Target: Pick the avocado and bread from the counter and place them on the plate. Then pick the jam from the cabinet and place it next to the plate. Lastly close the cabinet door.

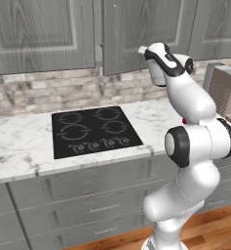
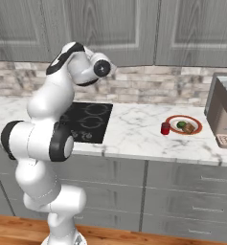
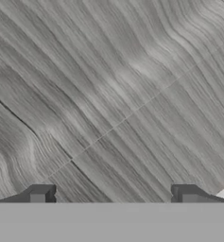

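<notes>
your gripper (image 3: 113,194) faces the cabinet door (image 3: 108,94) at close range, its two dark fingertips (image 3: 40,194) standing wide apart with nothing between them, wood grain and a panel groove running slantwise just ahead of them. judge that door a stiff, heavy hinged slab: it will not flex or crush, and it should swing on a steady push with the flat of the fingers against its face, far from the hinge; the slim bar handle is the alternative hold, but you cannot see it from the hand. from the left base camera the door (image 1: 124,34) hangs slightly out of line with its neighbours, so it looks not fully shut. the cabinet (image 2: 110,28) runs above the counter (image 2: 134,129), which lies well below your tool. down there and off to your right sits the plate (image 2: 195,129), well apart from the gripper, already carrying the avocado (image 2: 181,125) and the bread (image 2: 188,128) touching side by side. the jam (image 2: 165,128) stands upright just beside the plate's rim, on the side nearer the cooktop (image 2: 86,122). those three look settled, so by appearances the door is all that remains for you.
</notes>
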### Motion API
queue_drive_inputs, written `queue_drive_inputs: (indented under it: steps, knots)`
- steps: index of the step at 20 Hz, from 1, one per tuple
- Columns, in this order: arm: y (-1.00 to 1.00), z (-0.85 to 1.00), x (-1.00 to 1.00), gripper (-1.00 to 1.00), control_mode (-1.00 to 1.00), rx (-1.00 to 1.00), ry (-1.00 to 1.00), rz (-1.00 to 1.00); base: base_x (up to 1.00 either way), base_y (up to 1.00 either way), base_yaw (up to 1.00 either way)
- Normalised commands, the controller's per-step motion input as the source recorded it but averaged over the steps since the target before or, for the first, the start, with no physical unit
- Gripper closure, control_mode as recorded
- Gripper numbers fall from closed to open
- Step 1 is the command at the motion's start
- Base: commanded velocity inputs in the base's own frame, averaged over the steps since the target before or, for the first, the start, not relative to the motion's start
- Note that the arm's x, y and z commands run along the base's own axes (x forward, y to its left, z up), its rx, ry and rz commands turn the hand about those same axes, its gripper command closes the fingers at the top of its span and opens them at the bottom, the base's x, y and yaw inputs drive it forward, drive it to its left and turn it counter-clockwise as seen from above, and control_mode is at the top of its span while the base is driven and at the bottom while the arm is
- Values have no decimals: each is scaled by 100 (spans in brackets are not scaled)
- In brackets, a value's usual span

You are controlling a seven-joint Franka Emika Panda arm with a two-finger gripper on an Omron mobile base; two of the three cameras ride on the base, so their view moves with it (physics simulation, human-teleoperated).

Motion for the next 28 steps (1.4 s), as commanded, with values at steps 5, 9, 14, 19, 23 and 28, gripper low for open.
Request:
queue_drive_inputs:
  steps: [5,9,14,19,23,28]
  knots:
    - [39,0,39,-100,-100,-14,0,-13,0,0,0]
    - [36,0,27,-100,-100,-14,-1,-13,0,0,0]
    - [36,0,26,-100,-100,-13,0,-13,0,0,0]
    - [38,0,30,-100,-100,-13,0,-12,0,0,0]
    - [40,0,36,-100,-100,-13,0,-12,0,0,0]
    - [35,6,21,-100,-100,-10,7,-12,0,0,0]
